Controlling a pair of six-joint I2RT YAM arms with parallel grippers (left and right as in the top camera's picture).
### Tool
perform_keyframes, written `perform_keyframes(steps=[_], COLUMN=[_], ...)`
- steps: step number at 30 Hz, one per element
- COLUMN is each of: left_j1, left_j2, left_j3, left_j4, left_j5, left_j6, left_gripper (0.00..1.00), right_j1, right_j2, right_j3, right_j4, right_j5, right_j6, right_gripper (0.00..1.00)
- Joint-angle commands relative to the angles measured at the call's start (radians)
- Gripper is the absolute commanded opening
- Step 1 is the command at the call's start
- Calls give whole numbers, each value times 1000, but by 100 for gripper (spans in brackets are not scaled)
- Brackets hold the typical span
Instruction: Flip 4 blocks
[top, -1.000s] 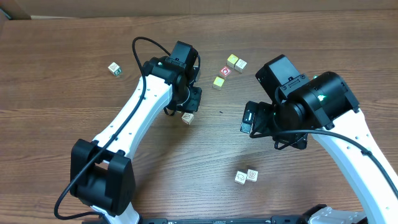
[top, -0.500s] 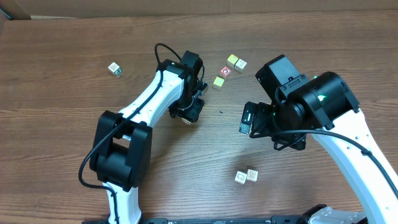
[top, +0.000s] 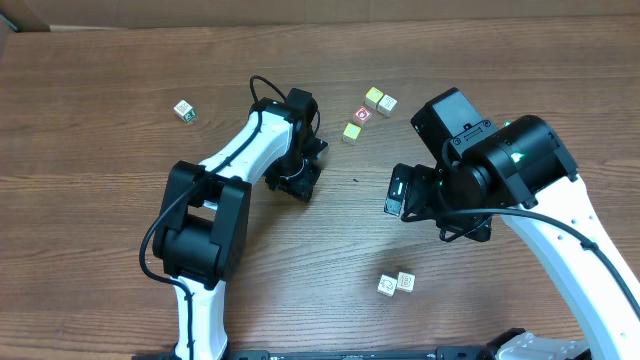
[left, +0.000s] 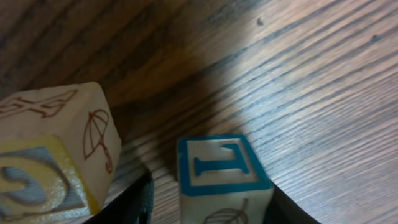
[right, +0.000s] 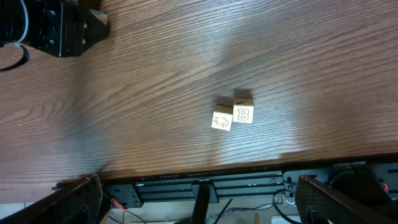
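Blocks lie in four spots on the brown wooden table (top: 90, 260). Just left of the table's middle the left gripper (top: 298, 182) points down and hides what lies beneath it from the overhead camera; its wrist camera shows two pale cubes there. One, the blue-lettered block (left: 219, 168), has a blue-framed face with a blue letter turned up and a leaf drawing on the side below. It stands between the two dark fingers (left: 134, 205). A strip of bare wood shows between that finger and the cube, so the jaws stand parted and do not clamp it; whether the other finger touches it I cannot tell. Just beside it, across a narrow shadowed gap, sits the umbrella block (left: 59, 134), with a red-brown umbrella drawn on one cream face and a yellow-bordered face toward the lower left corner of that view. Over the table's right half the right gripper (right: 198, 183) hangs with its jaws spread wide and nothing between them. Below it, near the front edge, the B block (right: 243, 114) and the animal block (right: 222, 121) rest side by side, touching, with their drawings up. Toward the far side, between the two arms, a red-faced cube (top: 362, 115) sits with three yellow and tan cubes (top: 375, 97) close around it. A green-edged cube (top: 183, 110) lies alone, well apart at the far left.
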Motion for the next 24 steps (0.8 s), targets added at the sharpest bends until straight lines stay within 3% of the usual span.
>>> perform_keyframes(steps=[1,5,9,14,24], left_j1=[2,1,0,0,-23], left_j2=[13,12,12,12,12], left_j3=[0,5,28,61,104], left_j4=[5,4,-18,-45,-70], left_j5=[4,5,5,21,34], left_j6=[22,21,13,7,-12], left_gripper=[45,55,50,31,31], right_j1=[6,6,5,5,6], right_j2=[-3,-3,-3,-3,-3], right_j3=[-5,-5,-5,-5,-5], right_j4=[1,1,2,2,5], right_j5=[-9,-9,-8,-8,-5], right_j6=[3,4,3,3,3], right_gripper=[100,100,100,100,100])
